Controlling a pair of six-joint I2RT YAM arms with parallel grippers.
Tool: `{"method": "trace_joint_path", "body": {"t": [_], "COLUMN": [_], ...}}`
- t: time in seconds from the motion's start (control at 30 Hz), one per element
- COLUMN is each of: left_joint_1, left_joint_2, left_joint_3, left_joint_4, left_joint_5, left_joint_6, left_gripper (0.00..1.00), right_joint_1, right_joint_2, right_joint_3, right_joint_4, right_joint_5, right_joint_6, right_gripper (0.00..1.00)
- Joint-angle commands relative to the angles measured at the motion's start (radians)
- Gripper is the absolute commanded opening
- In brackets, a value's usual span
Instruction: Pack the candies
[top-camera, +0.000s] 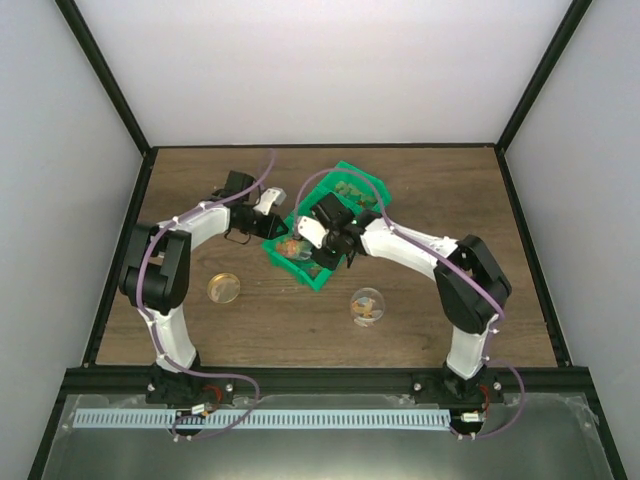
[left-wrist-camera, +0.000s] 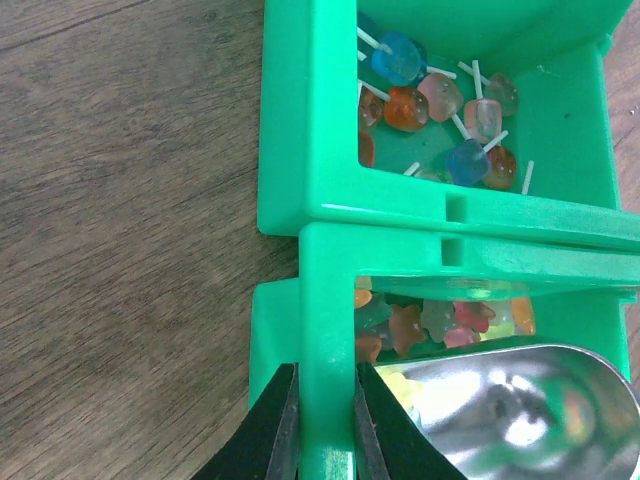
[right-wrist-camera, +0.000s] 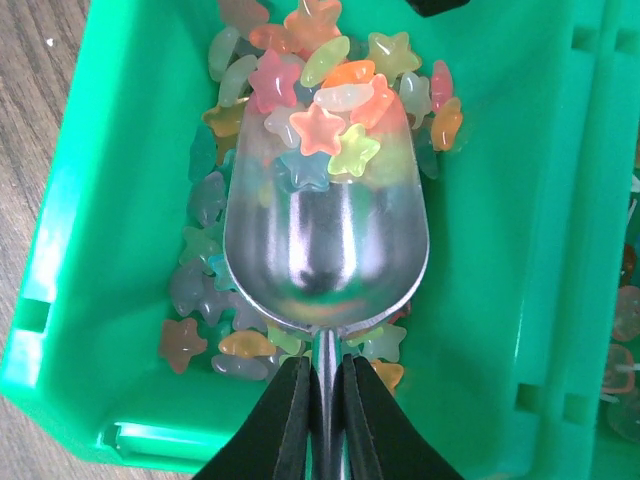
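The candies (right-wrist-camera: 320, 130) are small star and oval sweets in orange, pink, yellow and green, lying in a green bin (right-wrist-camera: 500, 250). Several rest on the front lip of a metal scoop (right-wrist-camera: 325, 250) lowered into them. My right gripper (right-wrist-camera: 324, 365) is shut on the scoop's thin handle. My left gripper (left-wrist-camera: 326, 372) is shut on the bin's left side wall (left-wrist-camera: 328, 300), one finger outside and one inside, beside the scoop (left-wrist-camera: 520, 410) and the candies (left-wrist-camera: 430, 320). From above, both grippers meet at the near green bin (top-camera: 285, 262).
A second green bin (left-wrist-camera: 560, 120) joined behind the first holds lollipops (left-wrist-camera: 440, 110) with white sticks. A round container with yellowish contents (top-camera: 224, 289) and a clear round one (top-camera: 366, 305) stand on the wooden table nearer the arm bases. Black frame posts edge the table.
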Motion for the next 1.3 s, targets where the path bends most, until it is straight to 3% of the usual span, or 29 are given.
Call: {"method": "trace_joint_path", "body": {"t": [0.0, 0.27, 0.53, 0.87, 1.0, 1.27], "left_joint_1": [-0.017, -0.015, -0.005, 0.002, 0.002, 0.002], "left_joint_2": [0.009, 0.015, 0.019, 0.023, 0.021, 0.036], "left_joint_3": [-0.009, 0.005, 0.028, 0.044, 0.048, 0.077], "left_joint_4": [-0.05, -0.06, -0.074, -0.086, -0.085, -0.102], "left_joint_5": [0.068, 0.046, 0.02, 0.011, 0.006, -0.01], "left_joint_6": [-0.058, -0.042, -0.023, -0.013, -0.011, -0.006], "left_gripper": [0.04, 0.04, 0.04, 0.04, 0.04, 0.04], "right_joint_1": [0.008, -0.045, -0.103, -0.15, -0.157, -0.182], "right_joint_2": [0.026, -0.022, -0.153, -0.193, -0.215, -0.222], "right_joint_3": [-0.156, -0.207, -0.337, -0.361, -0.43, -0.458], "right_joint_4": [0.096, 0.294, 0.406, 0.424, 0.55, 0.602], "right_joint_5": [-0.084, -0.147, -0.266, -0.287, -0.338, -0.346], "right_joint_6": [0.006, 0.095, 0.057, 0.065, 0.112, 0.149], "right_gripper": [0.01, 0.01, 0.01, 0.01, 0.01, 0.01]}}
